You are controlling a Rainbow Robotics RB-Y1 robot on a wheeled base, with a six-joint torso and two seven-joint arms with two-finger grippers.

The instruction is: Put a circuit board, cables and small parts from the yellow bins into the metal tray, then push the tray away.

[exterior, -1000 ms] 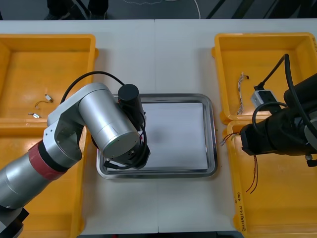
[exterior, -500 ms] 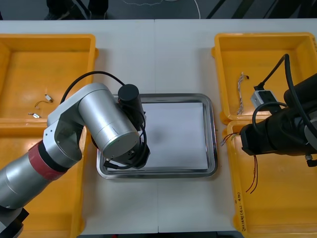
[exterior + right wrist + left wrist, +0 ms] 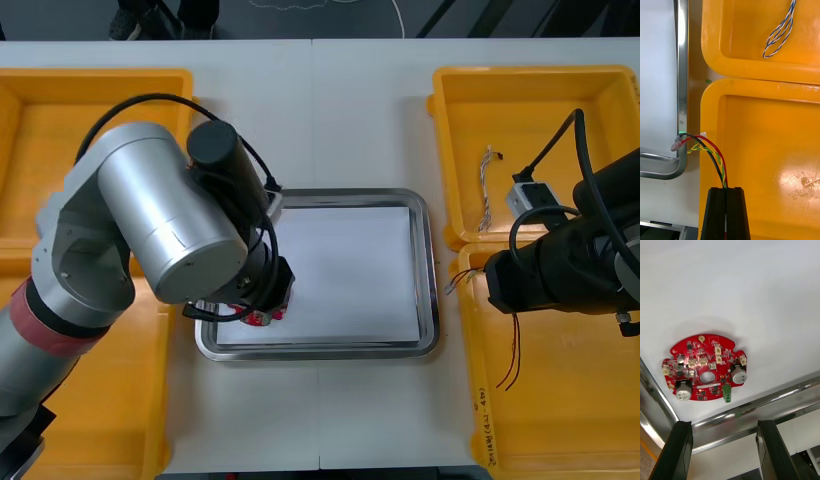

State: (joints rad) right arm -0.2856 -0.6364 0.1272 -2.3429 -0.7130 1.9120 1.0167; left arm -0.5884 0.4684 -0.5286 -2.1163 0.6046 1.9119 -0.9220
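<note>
A: Front view first. Where is the left arm (image 3: 160, 230)?
B: Over the tray's (image 3: 430, 290) left side. Under it, a bit of red shows inside the tray's near-left corner: the board (image 3: 263, 317).
A: And the right arm (image 3: 565, 270)?
B: Right of the tray, above the seam between the far bin (image 3: 560, 110) and the near bin (image 3: 570, 430).
A: Right wrist view?
B: The right gripper (image 3: 725, 189) is clamped on the cable (image 3: 718, 165). Its fingers are closed with only the strands between them, over the near bin just right of the tray. The red, black and yellow strands run across that bin's rim to the tray's corner. I cannot tell whether the ends touch the tray. A twisted cable (image 3: 779, 30) lies in the far bin, well apart from the tray.
A: Left wrist view?
B: The left gripper (image 3: 723, 423) is open. Its 2 fingers (image 3: 677, 450) stand wide apart with nothing between them, above the tray's rim.
A: And the board?
B: It lies flat on the tray's white inside, just beside the rim and beyond the fingertips, touching neither finger. It is component side up, with 2 silver cylinders and a green block on its face.
</note>
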